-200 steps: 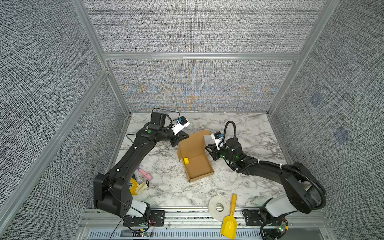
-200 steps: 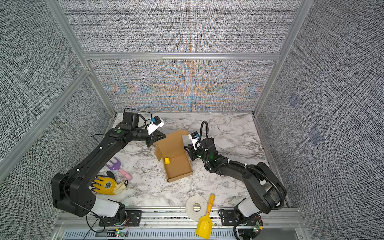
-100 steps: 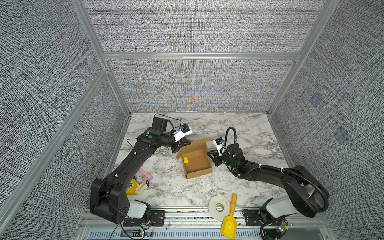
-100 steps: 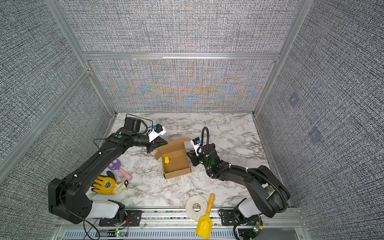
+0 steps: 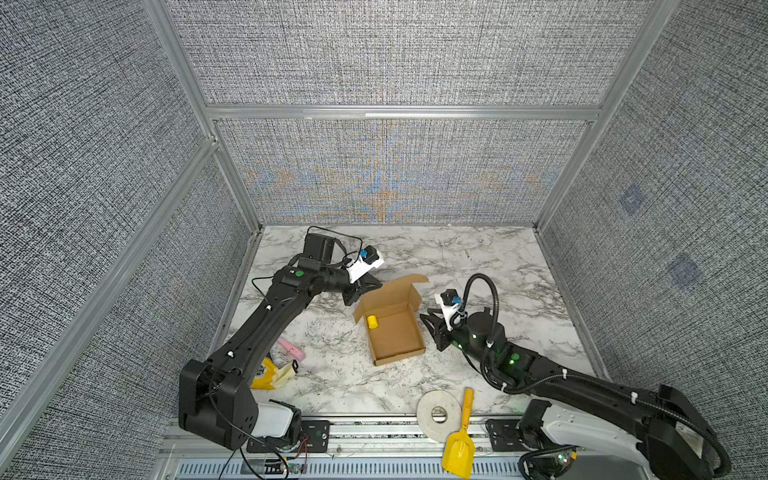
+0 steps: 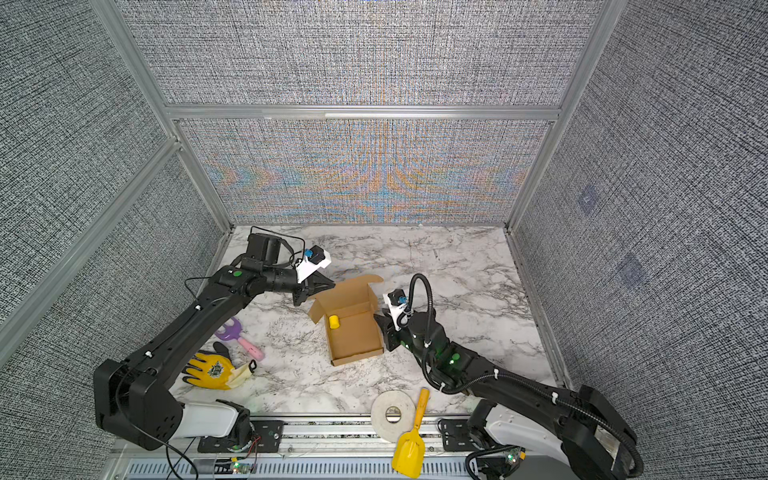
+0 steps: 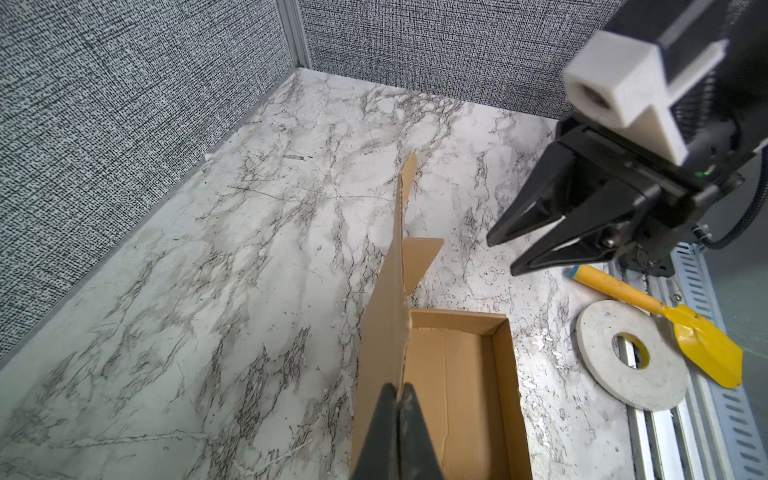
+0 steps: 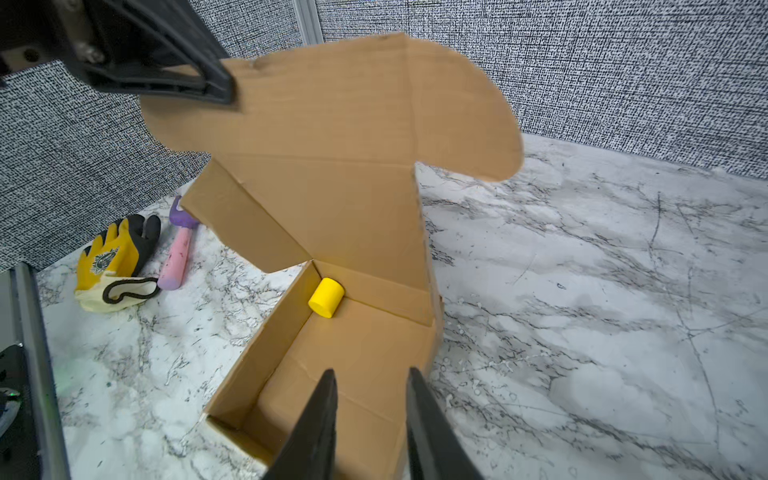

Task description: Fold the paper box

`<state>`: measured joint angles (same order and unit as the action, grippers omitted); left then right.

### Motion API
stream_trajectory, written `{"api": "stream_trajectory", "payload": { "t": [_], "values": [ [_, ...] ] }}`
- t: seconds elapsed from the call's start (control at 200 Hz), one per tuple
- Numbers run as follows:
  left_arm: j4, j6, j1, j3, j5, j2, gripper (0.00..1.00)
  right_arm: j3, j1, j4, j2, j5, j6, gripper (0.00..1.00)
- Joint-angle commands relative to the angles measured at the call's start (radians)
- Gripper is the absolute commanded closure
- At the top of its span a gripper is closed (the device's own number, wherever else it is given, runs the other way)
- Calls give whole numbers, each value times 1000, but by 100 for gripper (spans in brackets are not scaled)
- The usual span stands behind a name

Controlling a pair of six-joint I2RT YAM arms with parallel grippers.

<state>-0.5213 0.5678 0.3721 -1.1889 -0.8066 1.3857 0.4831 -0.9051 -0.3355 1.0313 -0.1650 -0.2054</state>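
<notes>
yellow cylinder (image 8: 326, 303) in paper box (image 8: 365, 353) shows from right wrist, not left; left fingers (image 7: 380, 432) clamp its lid (image 8: 332, 124), right fingers (image 8: 316, 424) spread.

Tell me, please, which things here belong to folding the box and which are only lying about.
For the job: brown corrugated cardboard box; left gripper, shut on its raised lid; right gripper, open, by its side wall.
Lying about: small yellow cylinder inside the box; white tape roll; yellow plastic scoop; yellow-and-black work glove; pink-and-purple toy rake.

Bright even light, faint soft shadows, colored moiré on the back wall (image 5: 386, 187).
</notes>
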Motion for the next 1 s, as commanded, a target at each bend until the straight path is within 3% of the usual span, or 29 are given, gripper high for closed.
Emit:
{"api": "stream_trajectory", "payload": {
  "t": [0.0, 0.095, 0.165, 0.285, 0.385, 0.511, 0.611, 0.811, 0.996],
  "values": [
    [0, -11, 0, -5, 2, 3, 95, 21, -78, 59, -13, -211, -6, 69],
    [5, -5, 0, 6, -3, 3, 95, 13, -75, 80, -29, -294, 23, 69],
    [8, -3, 1, 9, -4, 7, 95, 3, -3, 83, -47, -261, 79, 67],
    [-4, 15, 1, -1, -2, 9, 95, 17, 287, 83, -56, 62, 120, 67],
    [1, 14, 0, -3, -8, 15, 95, 67, 488, 50, 54, 336, 203, 67],
    [-12, 34, 0, -14, -4, 21, 95, 205, 527, 109, 271, 566, 379, 67],
    [-8, 43, -2, -10, -2, 20, 93, 285, 520, 84, 408, 712, 395, 67],
    [-17, 49, -14, -21, 15, 5, 58, 285, 452, -50, 475, 803, 392, 67],
    [-33, -5, -98, -36, -114, -47, 27, 277, 438, -62, 479, 818, 363, 67]
  ]
}}
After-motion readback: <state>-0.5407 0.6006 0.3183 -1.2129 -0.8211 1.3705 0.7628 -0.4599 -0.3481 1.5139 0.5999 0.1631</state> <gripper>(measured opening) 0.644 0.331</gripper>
